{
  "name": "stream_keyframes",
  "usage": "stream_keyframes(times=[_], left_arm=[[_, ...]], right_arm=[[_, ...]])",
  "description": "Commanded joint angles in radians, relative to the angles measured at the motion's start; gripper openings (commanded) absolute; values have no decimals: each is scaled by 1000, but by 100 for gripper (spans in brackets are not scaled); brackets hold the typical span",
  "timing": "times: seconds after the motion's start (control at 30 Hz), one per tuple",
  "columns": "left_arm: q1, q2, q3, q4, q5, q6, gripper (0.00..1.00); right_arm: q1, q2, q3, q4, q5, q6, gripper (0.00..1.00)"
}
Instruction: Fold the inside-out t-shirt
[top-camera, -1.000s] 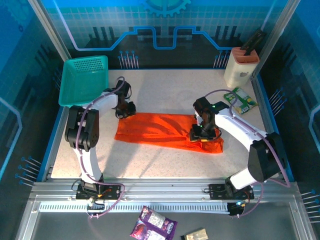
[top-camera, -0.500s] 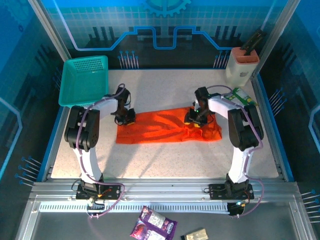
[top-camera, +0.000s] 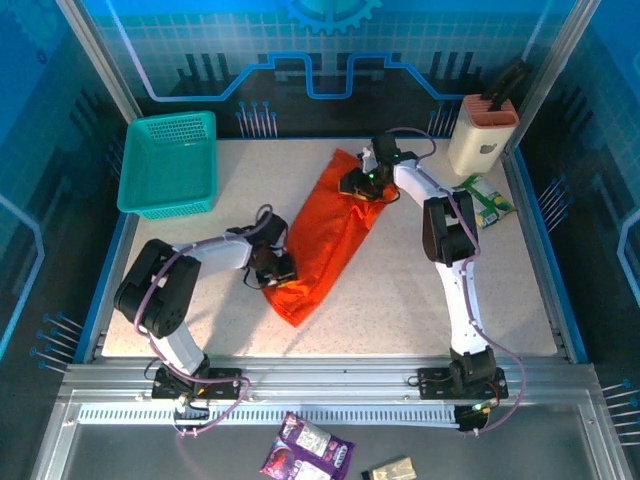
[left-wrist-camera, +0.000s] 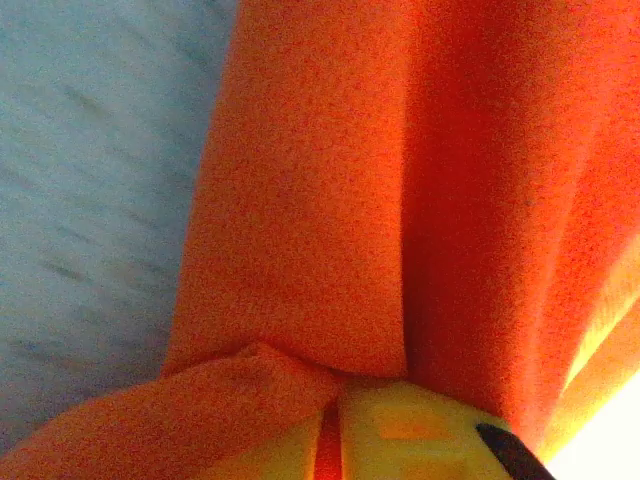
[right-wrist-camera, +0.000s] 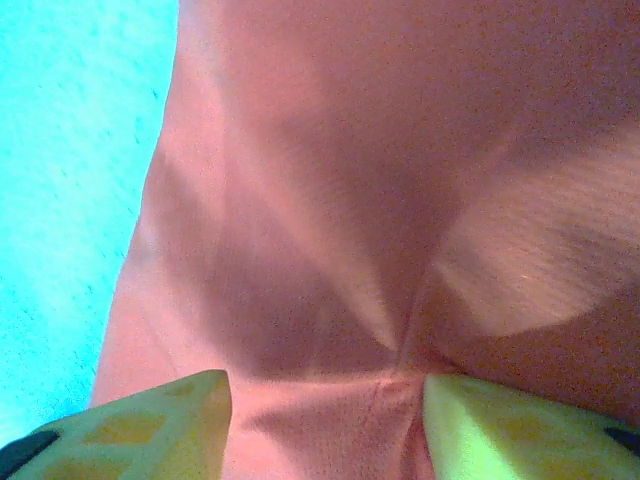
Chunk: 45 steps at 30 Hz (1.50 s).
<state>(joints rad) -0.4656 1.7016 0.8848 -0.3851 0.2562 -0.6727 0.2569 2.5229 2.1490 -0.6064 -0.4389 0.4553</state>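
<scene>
Robot lab cell, aluminium frame (top-camera: 330, 375), blue panels (top-camera: 200, 40)

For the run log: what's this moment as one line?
t-shirt: bunched diagonal strip on table | left gripper: pinching near end | right gripper: part open at far end

Speckled light table (top-camera: 400, 300) — the orange inside-out t-shirt (top-camera: 325, 240) runs across it as a long diagonal strip, far-middle down toward near-left. Teal basket (top-camera: 168, 160) sits at the far-left corner, cream holder (top-camera: 480, 135) and green packet (top-camera: 487, 203) far right.
</scene>
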Motion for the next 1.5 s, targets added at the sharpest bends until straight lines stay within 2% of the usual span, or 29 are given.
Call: stream_keyframes(times=[0.0,0.1,0.27,0.43,0.57,0.67,0.8,0.93,1.07,1.23,1.37,1.47], left_arm=[[-93,45,-58,-3,40,-152,19],[-161,64,-43,56,70,-234,22],[-239,75,24,135,124,-313,25],[-294,-1,87,168,156,-328,31],[-295,-78,120,9,65,-279,33],[-293,-60,131,-76,41,-229,29],[-307,-3,71,-13,112,-235,18],[-309,27,20,16,129,-231,14],[-309,20,28,29,136,-221,15],[-284,-75,57,9,58,-231,22],[-236,-166,42,-18,-15,-235,24],[-184,-222,9,-18,-37,-223,24]], right_arm=[[-4,119,121,-22,-40,6,59],[-15,204,254,-7,-87,26,65],[-41,296,407,18,-168,52,68],[-62,206,405,-6,-196,57,68],[-62,66,326,-44,-195,49,68],[-56,-63,225,-104,-182,34,67],[-33,-256,-4,-184,-139,2,64],[-9,-441,-241,-276,-92,-48,60],[30,-641,-519,-282,-50,-50,55],[119,-844,-858,-274,18,-8,49],[182,-941,-1034,-252,67,45,48],[226,-957,-1123,-212,61,87,48]])
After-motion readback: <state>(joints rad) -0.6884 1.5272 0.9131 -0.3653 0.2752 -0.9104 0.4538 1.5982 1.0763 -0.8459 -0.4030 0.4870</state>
